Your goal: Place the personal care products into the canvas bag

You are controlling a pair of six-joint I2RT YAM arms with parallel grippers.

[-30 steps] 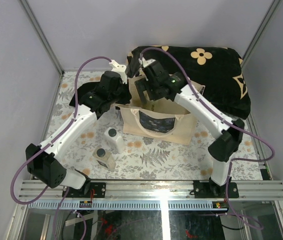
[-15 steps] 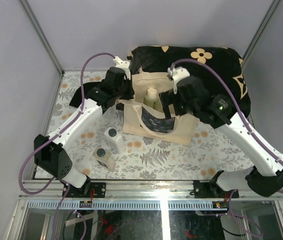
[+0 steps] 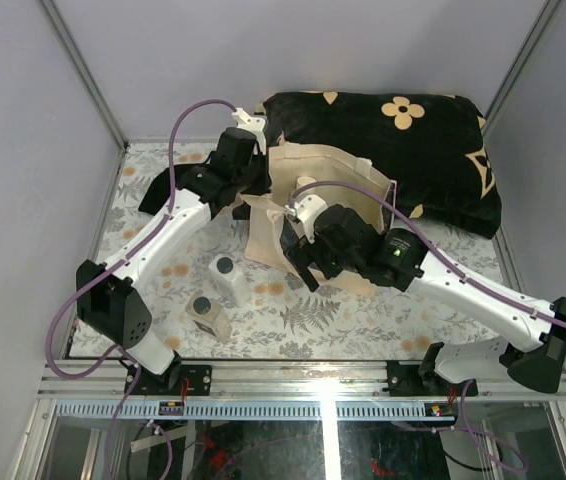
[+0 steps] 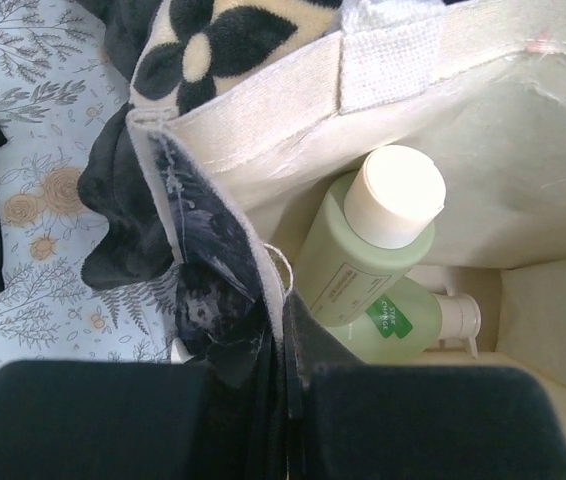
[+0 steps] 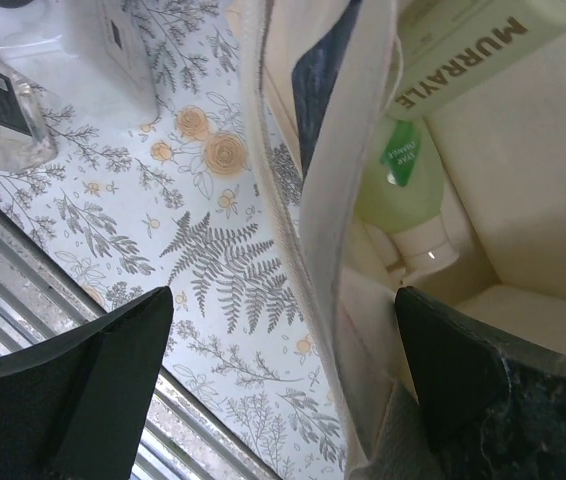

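Observation:
The beige canvas bag (image 3: 313,172) stands open in front of the black cushion. My left gripper (image 3: 256,190) is shut on the bag's left wall (image 4: 263,250), holding it open. Inside lie two pale green bottles, one leaning (image 4: 358,255) with its beige cap up, one flat (image 4: 413,320) beneath it. My right gripper (image 3: 296,262) hangs open at the bag's front, its fingers astride the front wall (image 5: 328,200). The white bottle with a dark cap (image 3: 226,279) and the squat clear-tan bottle (image 3: 208,316) stand on the table, left of the bag.
The black cushion with beige flowers (image 3: 403,140) fills the back right. A black cloth (image 3: 156,192) lies at the left under my left arm. The floral tablecloth (image 3: 313,320) ends at a metal rail (image 3: 313,372) at the near edge.
My right arm has moved from over the bag's opening to its front, still open. The left gripper has kept its hold on the bag's wall.

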